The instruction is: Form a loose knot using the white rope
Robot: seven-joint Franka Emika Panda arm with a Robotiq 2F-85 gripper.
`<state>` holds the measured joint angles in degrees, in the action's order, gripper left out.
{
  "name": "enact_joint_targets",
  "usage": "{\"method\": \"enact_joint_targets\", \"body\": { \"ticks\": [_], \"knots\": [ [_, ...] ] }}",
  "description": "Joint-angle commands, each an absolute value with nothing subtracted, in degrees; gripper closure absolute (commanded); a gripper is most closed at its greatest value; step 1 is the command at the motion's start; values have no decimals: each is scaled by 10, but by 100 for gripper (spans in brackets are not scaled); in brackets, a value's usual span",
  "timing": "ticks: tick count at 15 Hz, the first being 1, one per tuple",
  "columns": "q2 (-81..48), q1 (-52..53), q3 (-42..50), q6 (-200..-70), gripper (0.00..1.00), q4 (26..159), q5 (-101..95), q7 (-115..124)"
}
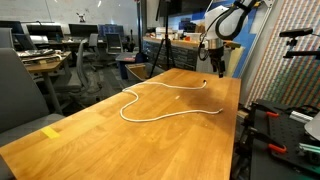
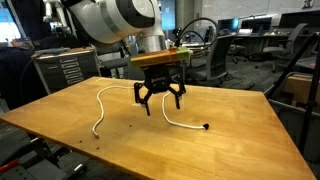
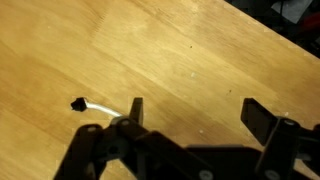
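In an exterior view, a long, thin white rope (image 1: 170, 88) lies in an open curve across a light wooden table (image 1: 100, 145). It does not appear to cross itself, so no knot is formed yet. A black two-fingered gripper (image 1: 215, 65) on a white robot arm (image 1: 235, 20) hangs above one rope end, probably lining up a pick.

In an exterior view, the gripper (image 2: 162, 106) hovers low over the rope (image 2: 186, 126), jaws spread apart and holding nothing.

In the wrist view, the rope's dark tip (image 3: 78, 103) lies just outside one finger (image 3: 135, 112), so the jaws do not straddle it.
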<state>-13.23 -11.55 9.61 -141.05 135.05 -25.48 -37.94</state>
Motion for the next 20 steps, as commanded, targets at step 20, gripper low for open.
{"method": "enact_joint_targets", "body": {
  "ticks": [20],
  "knots": [
    [-340,-97,79,-1555,29,1222,-422,-251]
  ]
}}
